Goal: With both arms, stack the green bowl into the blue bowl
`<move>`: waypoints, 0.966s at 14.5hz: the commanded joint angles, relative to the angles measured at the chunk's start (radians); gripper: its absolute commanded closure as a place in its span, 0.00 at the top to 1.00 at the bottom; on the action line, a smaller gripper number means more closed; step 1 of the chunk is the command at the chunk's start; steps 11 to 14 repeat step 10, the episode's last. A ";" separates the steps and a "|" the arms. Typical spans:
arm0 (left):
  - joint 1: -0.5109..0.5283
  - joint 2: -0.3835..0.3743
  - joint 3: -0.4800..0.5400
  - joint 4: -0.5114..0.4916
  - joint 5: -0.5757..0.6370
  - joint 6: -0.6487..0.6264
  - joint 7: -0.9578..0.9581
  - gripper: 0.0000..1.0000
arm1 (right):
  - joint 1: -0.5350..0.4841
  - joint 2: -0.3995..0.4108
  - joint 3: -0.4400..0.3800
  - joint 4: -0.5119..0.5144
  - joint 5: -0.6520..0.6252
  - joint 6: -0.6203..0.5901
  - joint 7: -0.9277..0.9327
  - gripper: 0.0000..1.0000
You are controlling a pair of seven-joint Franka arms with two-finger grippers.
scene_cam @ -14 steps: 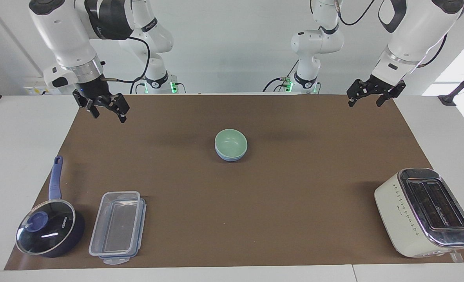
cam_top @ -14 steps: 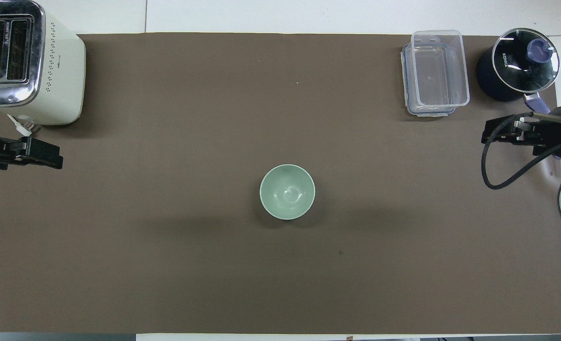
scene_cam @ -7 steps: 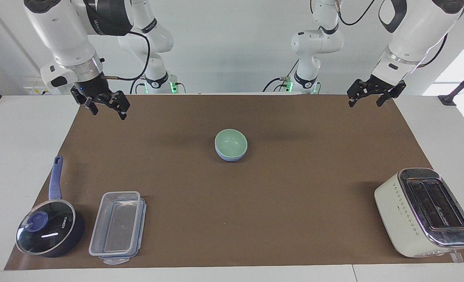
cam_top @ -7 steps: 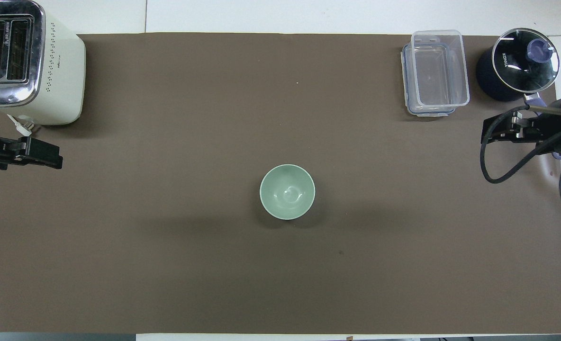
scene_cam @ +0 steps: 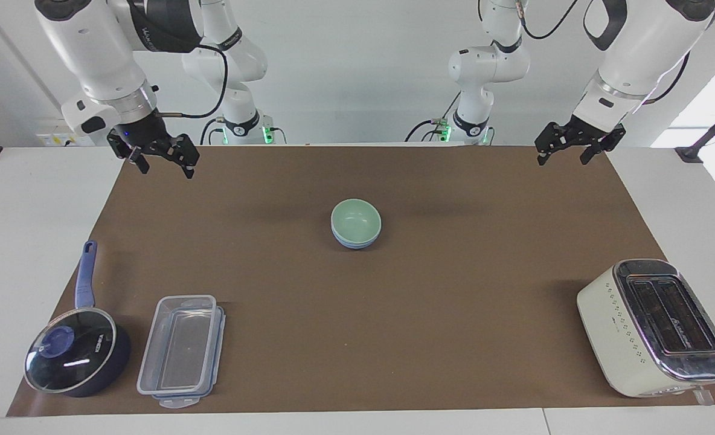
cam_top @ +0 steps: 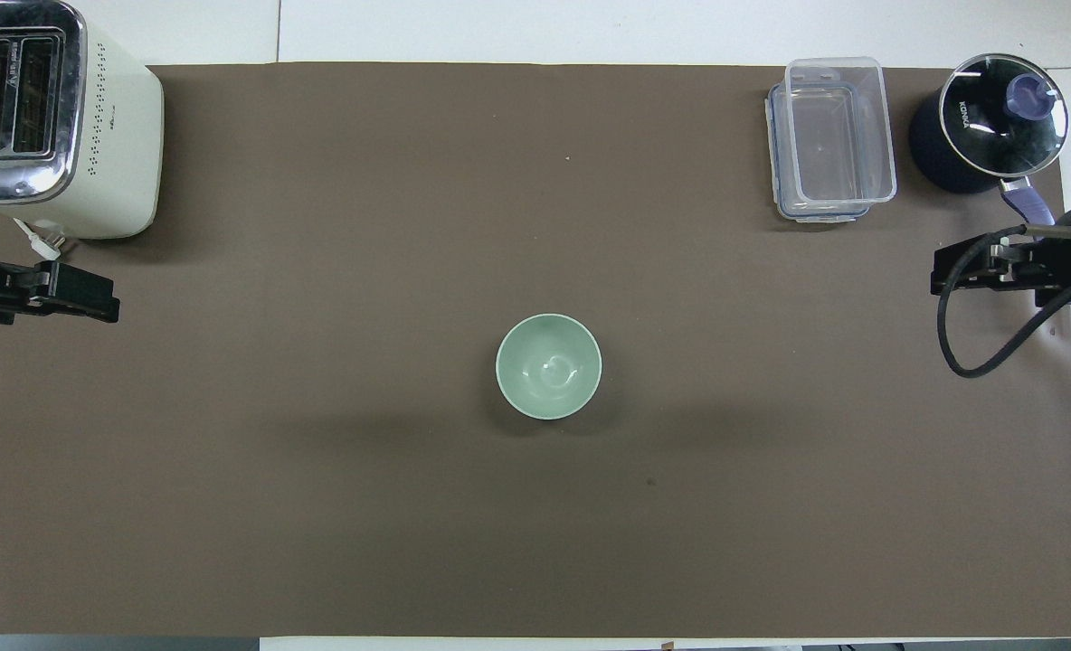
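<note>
facing view: since a second ago the right gripper has risen a little and drawn back toward the mat's edge nearest the robots, at the right arm's end; its fingers stand apart, holding nothing. left gripper unchanged, hanging over the mat's corner at the left arm's end, fingers apart, empty. green bowl sits nested in the blue bowl mid-mat, only a blue band showing under the green rim; the stack has not moved. both grippers well apart from the bowls, one to each end. saucepan with glass lid and clear container lie at the right arm's end, farther from the robots than the bowls; toaster at the left arm's end, also farther out.

overhead view: right gripper has slid toward the mat's border, still covering the end of the saucepan handle. left gripper same place, just nearer the robots than the toaster. green bowl hides the blue one entirely. container beside the saucepan.
</note>
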 commanded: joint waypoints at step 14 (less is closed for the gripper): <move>0.013 -0.029 -0.005 -0.030 -0.016 0.010 0.000 1.00 | -0.013 -0.027 0.007 -0.051 -0.001 0.095 0.020 1.00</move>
